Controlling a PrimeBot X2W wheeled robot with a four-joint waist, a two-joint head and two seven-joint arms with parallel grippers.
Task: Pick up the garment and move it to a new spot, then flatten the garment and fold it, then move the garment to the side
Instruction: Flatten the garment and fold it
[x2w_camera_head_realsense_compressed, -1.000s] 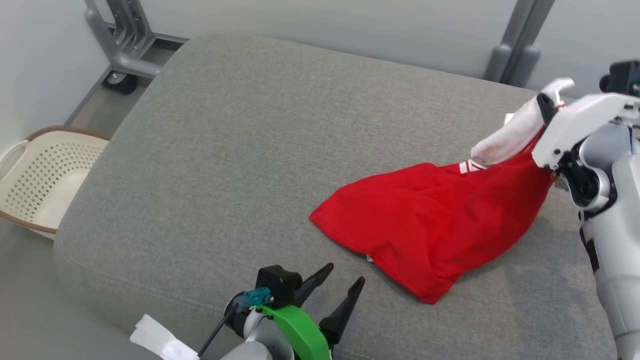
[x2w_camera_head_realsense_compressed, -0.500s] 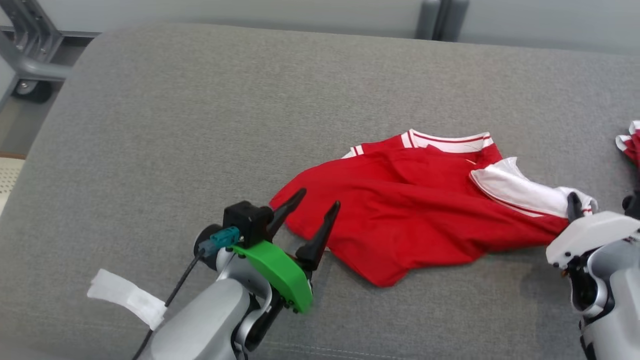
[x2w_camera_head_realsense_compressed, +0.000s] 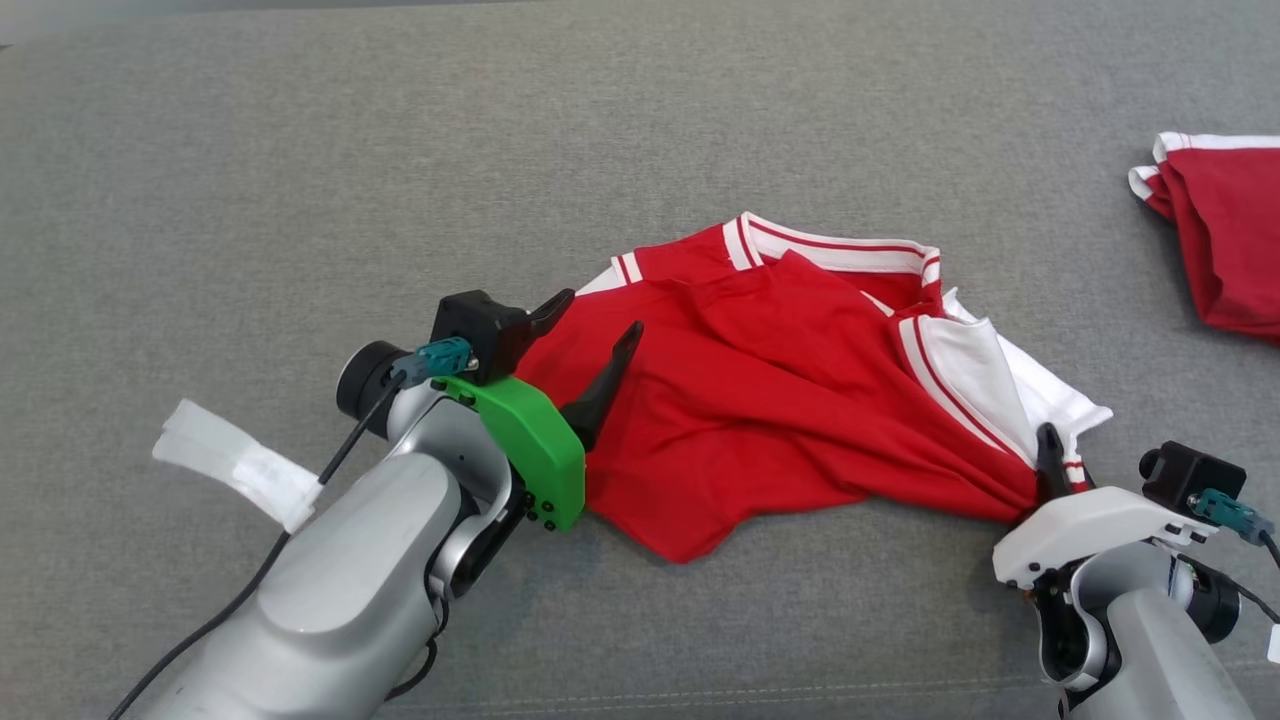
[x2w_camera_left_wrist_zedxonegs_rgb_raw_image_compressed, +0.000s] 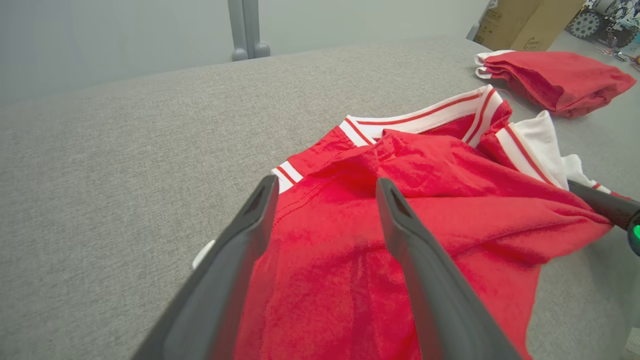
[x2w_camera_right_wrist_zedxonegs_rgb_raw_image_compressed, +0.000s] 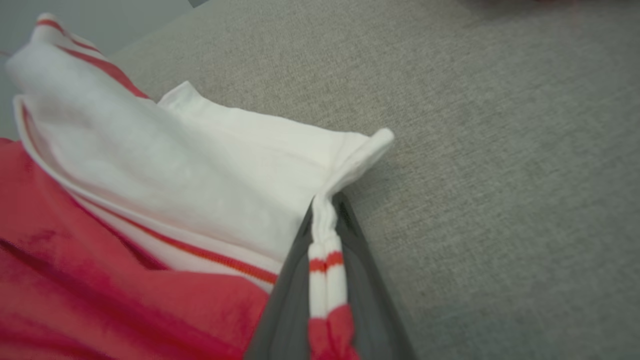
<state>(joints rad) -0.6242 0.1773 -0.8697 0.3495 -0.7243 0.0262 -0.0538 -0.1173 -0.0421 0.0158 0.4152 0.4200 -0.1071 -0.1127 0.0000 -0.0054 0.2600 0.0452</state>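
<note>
**Jersey** (x2w_camera_head_realsense_compressed: 800, 400): red, sleeveless, with white-and-red striped trim and one white panel. It is lying crumpled near the middle of the grey cushion (x2w_camera_head_realsense_compressed: 300, 180). Its striped neckline is facing the far side, the white panel is spilling toward the robot's right, and one red corner is pointing toward the near edge.

**Right gripper** (x2w_camera_right_wrist_zedxonegs_rgb_raw_image_compressed: 327, 202): it is sitting low at the jersey's right end with its jaws clamped tight on a striped hem. In the right wrist view the trim is running down between the two dark fingers.

**Left gripper** (x2w_camera_head_realsense_compressed: 600, 312): its jaws are standing wide apart and holding nothing. It is reaching in over the jersey's left edge, one finger by the striped band and the other over red cloth. Whether the tips are touching the fabric cannot be told.

**Second red piece** (x2w_camera_head_realsense_compressed: 1225, 240): bunched, with white trim. It is lying well apart at the cushion's far right.

**White tape strip** (x2w_camera_head_realsense_compressed: 230, 460): it is sticking out from the left forearm.

**Cardboard box** (x2w_camera_left_wrist_zedxonegs_rgb_raw_image_compressed: 525, 22): it is standing beyond the cushion in the left wrist view.
</note>
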